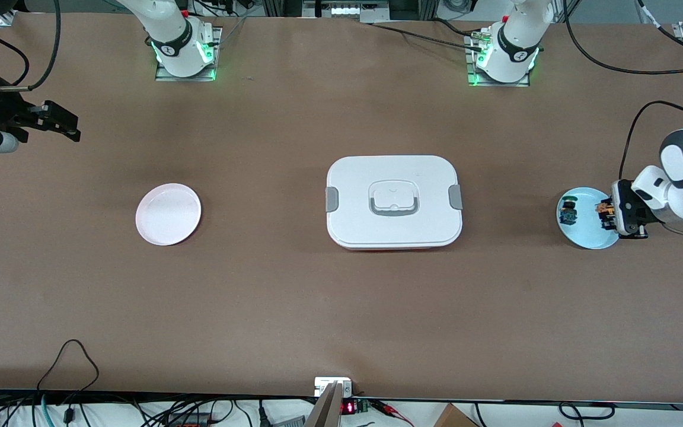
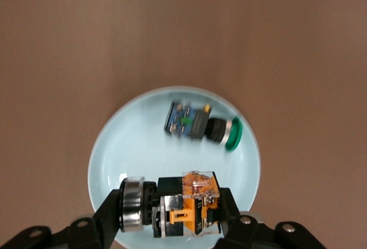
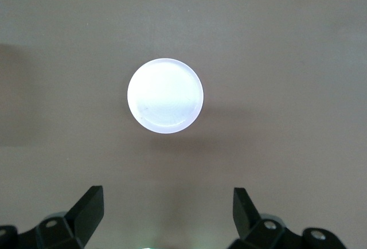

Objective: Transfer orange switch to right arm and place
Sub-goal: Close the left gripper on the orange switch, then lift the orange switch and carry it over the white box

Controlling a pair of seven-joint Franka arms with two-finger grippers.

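Observation:
The orange switch (image 1: 603, 212), with a black body and orange parts, is held in my left gripper above the light blue plate (image 1: 586, 235) at the left arm's end of the table. My left gripper (image 1: 606, 216) is raised above that plate, shut on the orange switch. In the left wrist view the switch (image 2: 184, 205) sits between the two black fingers (image 2: 108, 214) of the left gripper (image 2: 172, 210), one on its silver ring, one on its orange end. My right gripper (image 1: 66, 124) waits open and empty above the right arm's end of the table; it also shows in the right wrist view (image 3: 169, 206).
A green-capped switch with a blue body (image 1: 568, 210) lies on the same blue plate (image 2: 132, 151), also seen in the left wrist view (image 2: 202, 126). A white lidded box (image 1: 393, 201) sits mid-table. A white plate (image 1: 168, 214) lies toward the right arm's end, below the right wrist camera (image 3: 165, 96).

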